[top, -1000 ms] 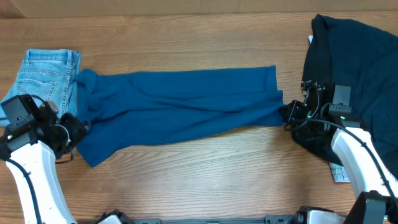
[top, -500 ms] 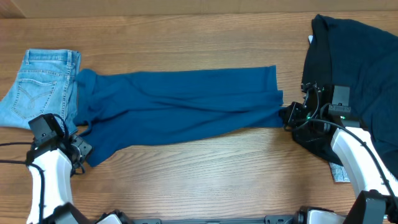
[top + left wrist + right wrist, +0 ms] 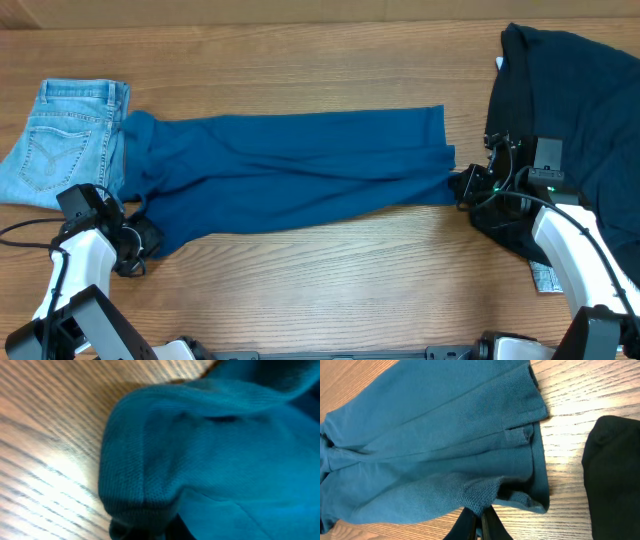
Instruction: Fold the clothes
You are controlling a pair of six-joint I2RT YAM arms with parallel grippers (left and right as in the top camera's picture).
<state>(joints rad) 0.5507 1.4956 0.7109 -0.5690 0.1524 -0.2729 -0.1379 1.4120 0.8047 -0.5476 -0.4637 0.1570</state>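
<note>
The mid-blue top [image 3: 290, 170] lies stretched left to right across the wooden table [image 3: 330, 270]. My left gripper [image 3: 143, 242] is at its lower left corner. In the left wrist view, blue fabric [image 3: 210, 450] fills the middle and right of the frame and a bunched corner runs down into the left gripper [image 3: 160, 533], which is shut on it. My right gripper [image 3: 461, 185] pinches the top's right edge. In the right wrist view, the right gripper [image 3: 481, 521] is shut on a fold of the blue cloth [image 3: 435, 445]. The light-blue jeans [image 3: 65, 135] lie at the far left and the dark navy garment [image 3: 580, 110] at the right.
The navy garment [image 3: 615, 475] lies close beside my right gripper, with a strip of bare wood between it and the blue top. Part of my right arm [image 3: 570, 245] rests over it. A bit of light-blue cloth shows from under the garment's lower edge.
My left arm has swung from beside the jeans down to the top's lower left corner, and its gripper has opened and then shut on the cloth. The right arm has not moved.
</note>
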